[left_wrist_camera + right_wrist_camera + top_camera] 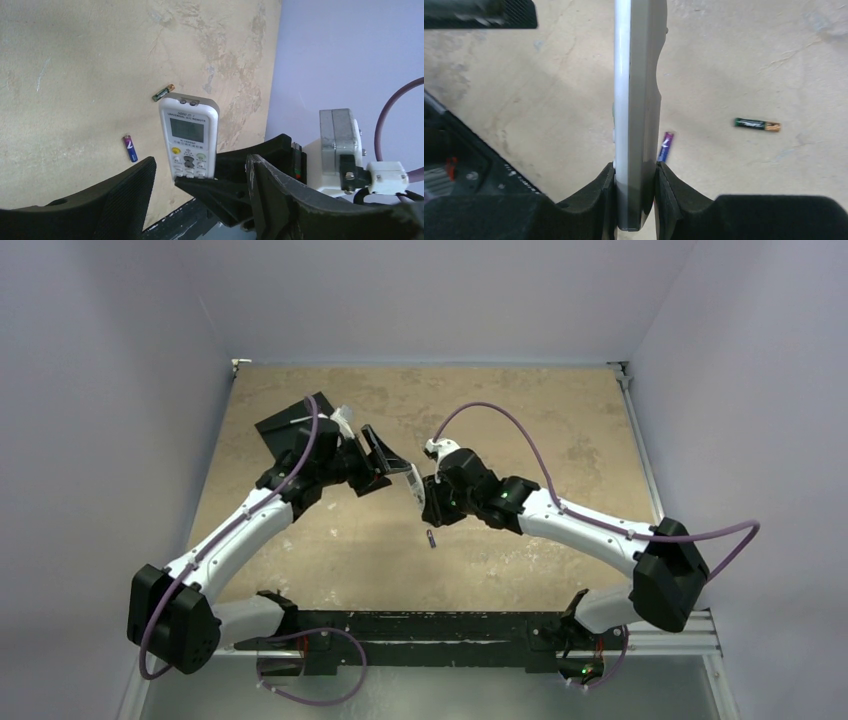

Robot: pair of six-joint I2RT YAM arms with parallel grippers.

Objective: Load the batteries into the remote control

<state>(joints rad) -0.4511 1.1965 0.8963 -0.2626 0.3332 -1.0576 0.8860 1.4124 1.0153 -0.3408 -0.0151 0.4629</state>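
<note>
The white remote control (189, 137) is held in the air with its screen and buttons facing my left wrist camera. My right gripper (635, 175) is shut on its lower end; the right wrist view shows the remote (636, 100) edge-on between the pads. In the top view the remote (413, 481) hangs between the right gripper (431, 502) and the left gripper (385, 455). My left gripper (200, 170) is open and empty, its fingers wide apart just short of the remote. The bluish-purple battery (130, 148) and the gold-tipped battery (163, 93) lie on the table below.
A black square slab (295, 425) lies at the back left of the tan table (520, 430), with a small white object (345, 420) beside it. One battery (431, 538) shows on the table under the right gripper. Walls close in on three sides.
</note>
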